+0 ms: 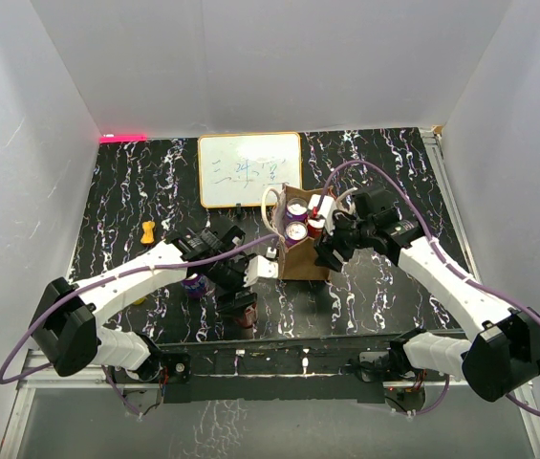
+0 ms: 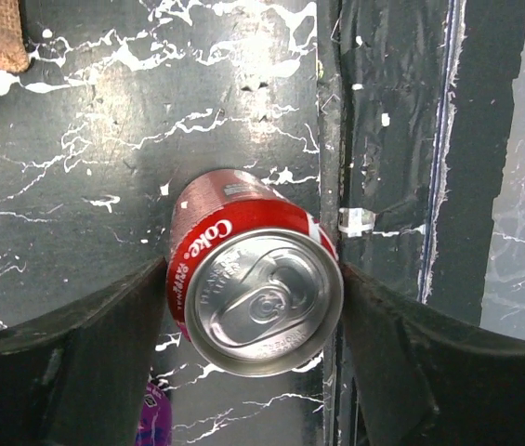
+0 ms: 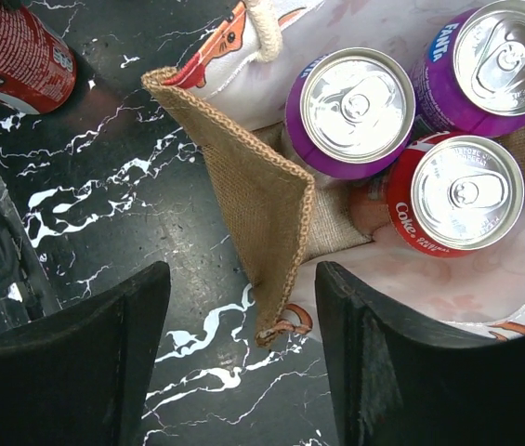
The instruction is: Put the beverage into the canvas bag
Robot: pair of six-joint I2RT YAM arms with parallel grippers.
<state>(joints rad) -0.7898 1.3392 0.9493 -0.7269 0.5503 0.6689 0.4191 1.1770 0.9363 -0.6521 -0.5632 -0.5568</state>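
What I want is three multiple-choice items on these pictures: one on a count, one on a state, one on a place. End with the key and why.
1. How many cans stand in the canvas bag?
A. Two
B. Four
C. Three

2. How is the right gripper?
A. Open, astride the bag's rim
B. Shut on a can
C. Shut, empty

3. Where is the Coke can in the left wrist view?
A. In the bag
B. Between the left gripper's fingers
C. Between the right gripper's fingers

Key: 1 C, two Fanta cans and a bagged Coke show from above. 2 A, its wide gap holds only the burlap edge. 3 B, a finger presses each side.
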